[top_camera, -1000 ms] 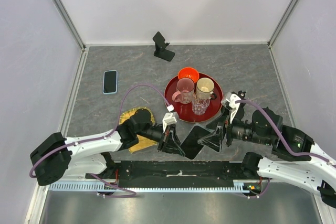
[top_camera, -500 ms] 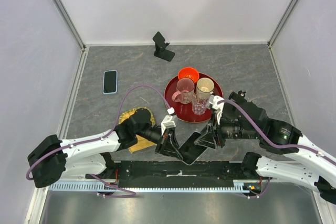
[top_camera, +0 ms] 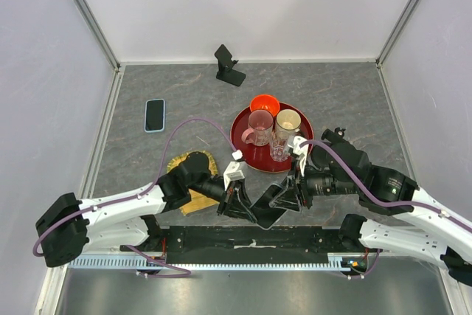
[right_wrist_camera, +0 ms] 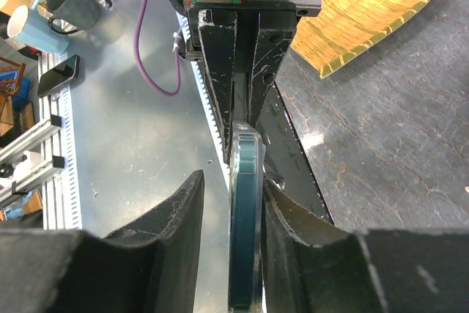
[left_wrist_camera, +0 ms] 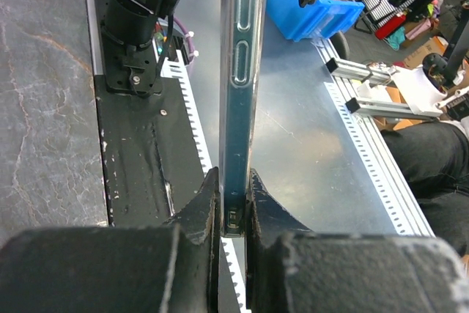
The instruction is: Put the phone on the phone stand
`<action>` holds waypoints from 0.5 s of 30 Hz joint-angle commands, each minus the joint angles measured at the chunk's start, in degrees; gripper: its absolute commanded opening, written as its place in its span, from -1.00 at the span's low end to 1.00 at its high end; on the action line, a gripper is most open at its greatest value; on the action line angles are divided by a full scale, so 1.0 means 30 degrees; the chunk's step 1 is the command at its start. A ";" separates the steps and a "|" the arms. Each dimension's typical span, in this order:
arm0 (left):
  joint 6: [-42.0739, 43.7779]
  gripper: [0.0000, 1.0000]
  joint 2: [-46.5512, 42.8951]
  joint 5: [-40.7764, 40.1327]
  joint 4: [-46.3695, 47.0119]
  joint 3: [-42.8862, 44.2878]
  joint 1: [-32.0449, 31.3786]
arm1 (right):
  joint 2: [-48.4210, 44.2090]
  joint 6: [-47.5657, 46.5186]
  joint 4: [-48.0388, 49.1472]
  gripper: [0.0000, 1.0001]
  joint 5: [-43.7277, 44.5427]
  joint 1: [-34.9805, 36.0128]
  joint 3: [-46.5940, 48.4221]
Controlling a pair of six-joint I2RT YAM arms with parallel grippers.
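Note:
A dark phone (top_camera: 267,204) in a clear, teal-edged case hangs edge-on above the table's front edge, between both arms. My left gripper (top_camera: 247,208) is shut on one end; the left wrist view shows the phone (left_wrist_camera: 238,93) pinched between both pads at the left gripper (left_wrist_camera: 233,196). My right gripper (top_camera: 287,198) straddles the other end. In the right wrist view the phone (right_wrist_camera: 244,225) touches the right finger (right_wrist_camera: 293,225), while the left finger (right_wrist_camera: 179,218) stands clear by a gap. The black phone stand (top_camera: 229,66) sits at the far wall.
A red tray (top_camera: 240,127) holds glasses and an orange bowl just behind the grippers. A woven yellow dish (top_camera: 193,167) lies under the left arm. A second phone (top_camera: 154,114) lies flat at the left. A black rail (top_camera: 251,240) runs along the front edge.
My right gripper has slid left onto the phone's free end and its jaws have narrowed around it. The left gripper keeps its hold and has barely shifted.

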 commanded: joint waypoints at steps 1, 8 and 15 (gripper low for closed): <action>0.0765 -0.95 -0.0913 -0.1654 0.1151 0.0698 0.0079 | -0.0601 0.0624 0.1507 -0.18 0.0042 0.0109 -0.0392; 0.0413 -0.95 -0.1441 -0.2681 0.2002 0.0141 0.0079 | -0.1772 0.2556 0.4145 -0.27 0.0454 0.0080 -0.2151; 0.0033 -0.95 -0.0711 -0.2302 0.2734 0.0374 0.0021 | -0.2331 0.2793 0.5258 -0.51 0.0835 0.0080 -0.2562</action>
